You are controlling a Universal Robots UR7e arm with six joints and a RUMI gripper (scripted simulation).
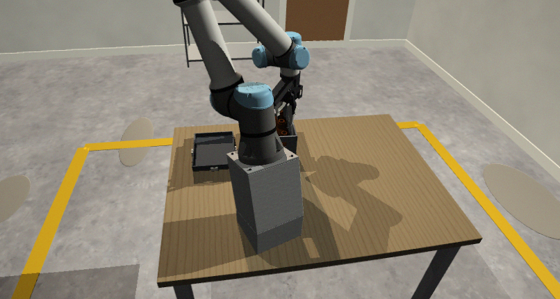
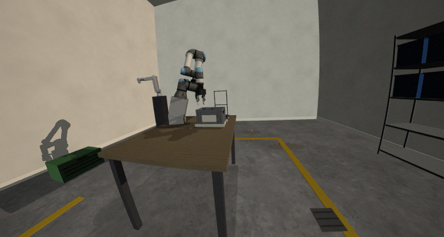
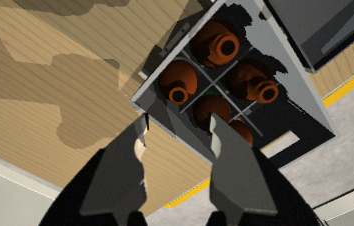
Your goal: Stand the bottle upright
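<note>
The grey crate (image 1: 290,144) (image 2: 221,116) (image 3: 302,82) holds brown bottles in a divider grid. In the wrist view three show their round mouths: one at the top (image 3: 204,45), one at left (image 3: 177,75) and one at right (image 3: 241,80). A fourth bottle (image 3: 209,107) and a fifth bottle (image 3: 243,131) are partly hidden by my right finger. I cannot tell whose neck differs. My gripper (image 2: 200,103) (image 3: 178,113) is partly open, with nothing between its fingers, and hangs above the crate. The dark square tray (image 1: 213,151) (image 3: 322,25) stands beside the crate.
In the top view the arm's pedestal (image 1: 270,202) stands in front of the crate and hides part of it. The tray's raised rim lies close to the crate's side wall. The wooden table (image 1: 392,187) (image 2: 186,148) extends to the right of the pedestal.
</note>
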